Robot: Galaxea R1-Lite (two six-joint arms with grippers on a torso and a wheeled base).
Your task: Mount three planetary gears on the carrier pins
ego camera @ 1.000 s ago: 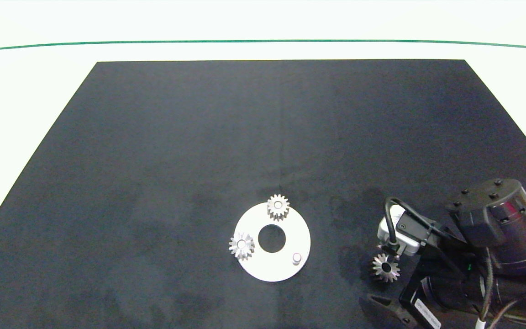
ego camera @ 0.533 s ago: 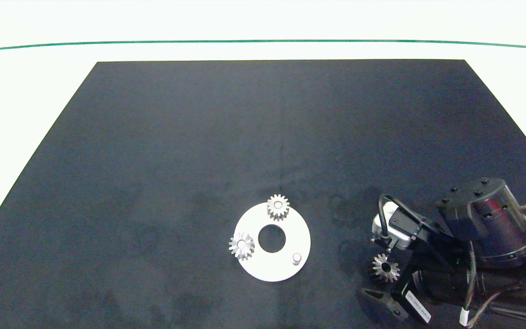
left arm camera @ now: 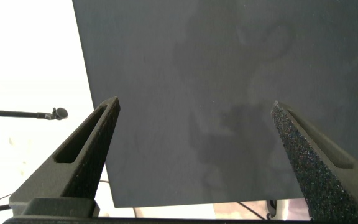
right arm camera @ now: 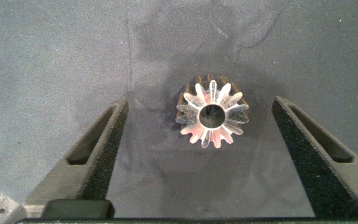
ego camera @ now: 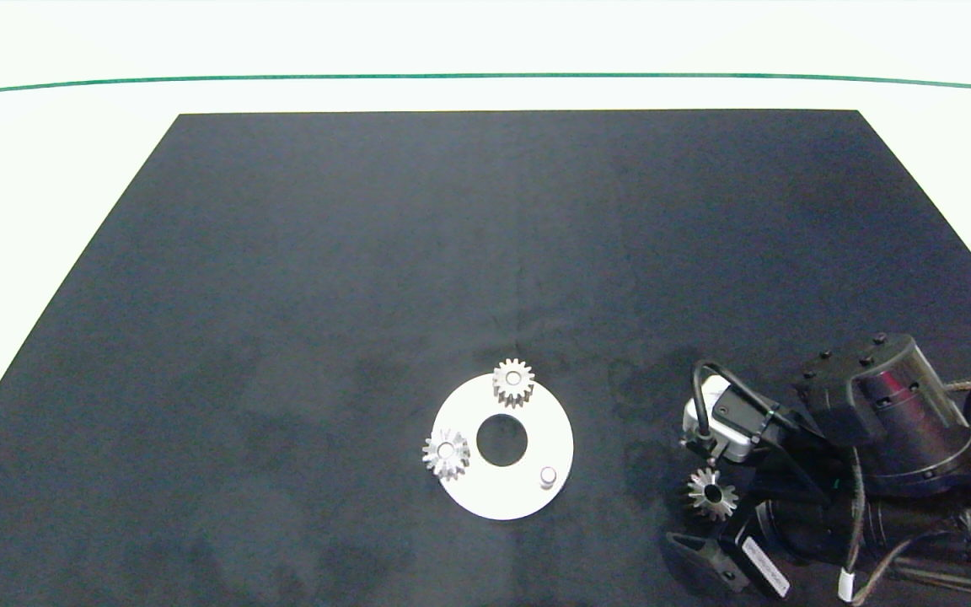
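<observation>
right gripper (right arm camera: 197, 155): hovering low near the black mat's (ego camera: 367, 253) right front corner, grey fingers (right arm camera: 95, 155) spread wide, nothing held
loose gear: small silvery metal spur gear (right arm camera: 212, 113) lying flat on the mat between those fingers, touching neither
white disc: flat white ring-shaped disc (ego camera: 528, 497) well left of that gear
seated gears: two more silvery gears (ego camera: 513, 382) (ego camera: 446, 453) sit on its pins
bare pin: short whitish-grey peg (ego camera: 548, 477), upright, no gear on it
left gripper (left arm camera: 194, 155): parked over the mat's left front edge, fingers wide apart, empty

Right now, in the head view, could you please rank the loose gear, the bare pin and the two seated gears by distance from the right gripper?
1. Loose gear, between the right gripper's open fingers.
2. Bare pin, on the disc's near-right.
3. Far seated gear.
4. Left seated gear.
</observation>
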